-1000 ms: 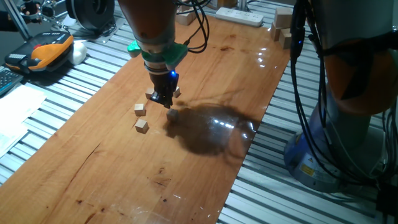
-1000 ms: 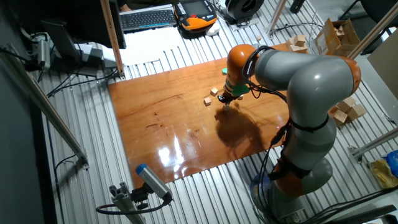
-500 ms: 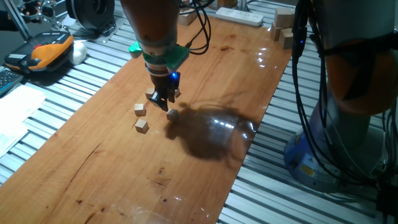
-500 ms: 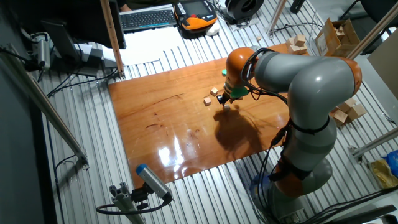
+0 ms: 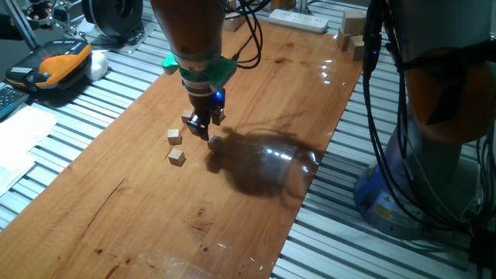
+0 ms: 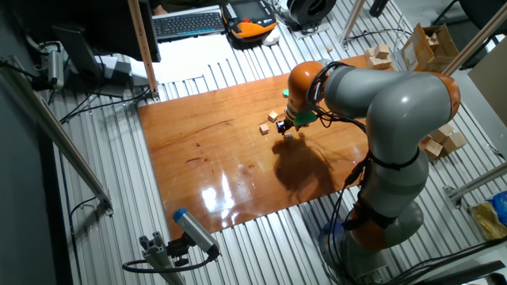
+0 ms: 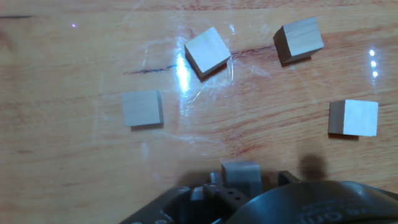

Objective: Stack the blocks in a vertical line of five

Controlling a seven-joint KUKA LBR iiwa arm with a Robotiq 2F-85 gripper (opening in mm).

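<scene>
gripper (image 5: pixel 203 132) held steady above table (image 5: pixel 256 101) | state: cannot tell | five blocks (image 7: pixel 142 108) lie loose, unstacked

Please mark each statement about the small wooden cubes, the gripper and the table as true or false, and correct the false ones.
1. Five small cubes show in the hand view. True: four lie apart on the wooden table, and a fifth cube sits by the gripper.
2. Two cubes are already stacked. False: each cube lies alone on the wood; none is on another.
3. The gripper is over the cluster of cubes. True.
4. A white power strip lies at the far end of the table. True.
5. The cubes are painted red. False: they are plain light wood, like this one.
</scene>
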